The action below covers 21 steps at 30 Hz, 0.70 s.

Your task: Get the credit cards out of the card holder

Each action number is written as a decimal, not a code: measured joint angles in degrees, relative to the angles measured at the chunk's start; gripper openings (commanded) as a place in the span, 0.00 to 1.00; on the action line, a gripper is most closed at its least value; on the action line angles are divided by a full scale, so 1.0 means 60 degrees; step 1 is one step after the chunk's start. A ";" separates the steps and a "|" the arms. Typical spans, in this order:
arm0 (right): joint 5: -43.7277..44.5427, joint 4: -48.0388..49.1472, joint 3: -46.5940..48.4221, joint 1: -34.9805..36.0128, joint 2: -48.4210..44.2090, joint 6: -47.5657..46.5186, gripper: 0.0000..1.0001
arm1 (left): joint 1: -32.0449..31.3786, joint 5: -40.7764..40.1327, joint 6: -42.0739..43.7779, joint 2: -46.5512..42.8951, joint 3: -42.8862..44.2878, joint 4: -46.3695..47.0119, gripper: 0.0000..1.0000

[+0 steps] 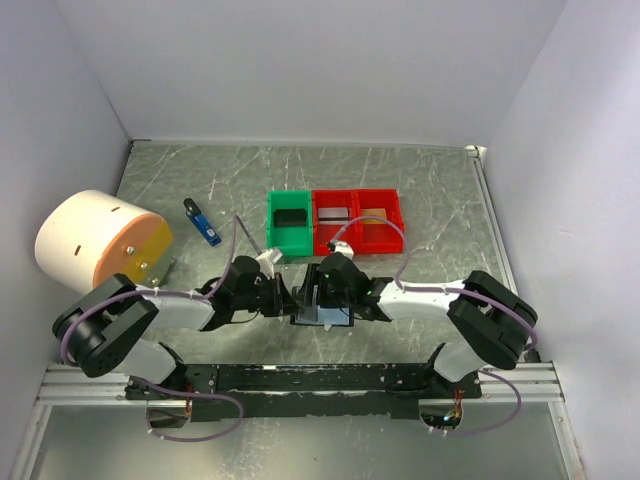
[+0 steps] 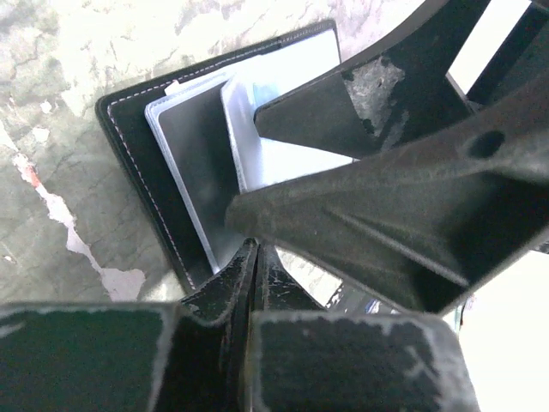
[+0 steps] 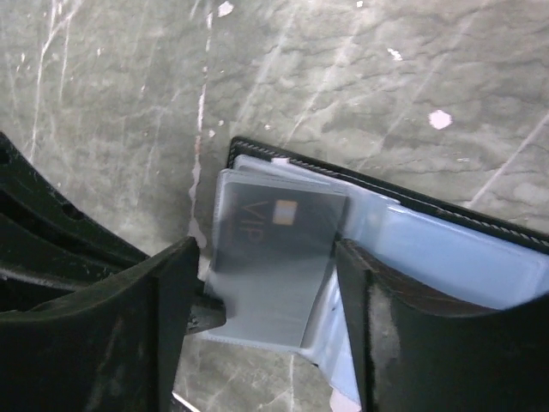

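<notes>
1 sleeved card inside spread R gripper; L gripper pressed together at card holder edge.

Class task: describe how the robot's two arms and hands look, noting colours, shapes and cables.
Both the left arm and right arm have white links between bulky black joints, with thin mauve cables looping alongside. The left hand and right hand have matte black, scuffed, wedge-shaped fingers.
</notes>
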 measured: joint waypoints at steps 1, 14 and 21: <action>-0.0073 -0.0058 0.0044 0.0000 -0.0029 -0.0025 0.76 | 0.0000 -0.0029 -0.0007 -0.0051 0.0007 -0.0062 0.07; -0.0047 -0.1698 0.0721 -0.1202 -0.1716 -0.0714 0.84 | -0.0029 -0.1588 0.0925 -0.1464 0.0987 -0.3814 0.15; -0.0029 -0.1891 0.0244 -0.1432 -0.2459 -0.0707 0.84 | -0.0102 -0.1727 0.1286 -0.1494 0.1566 -0.4834 0.45</action>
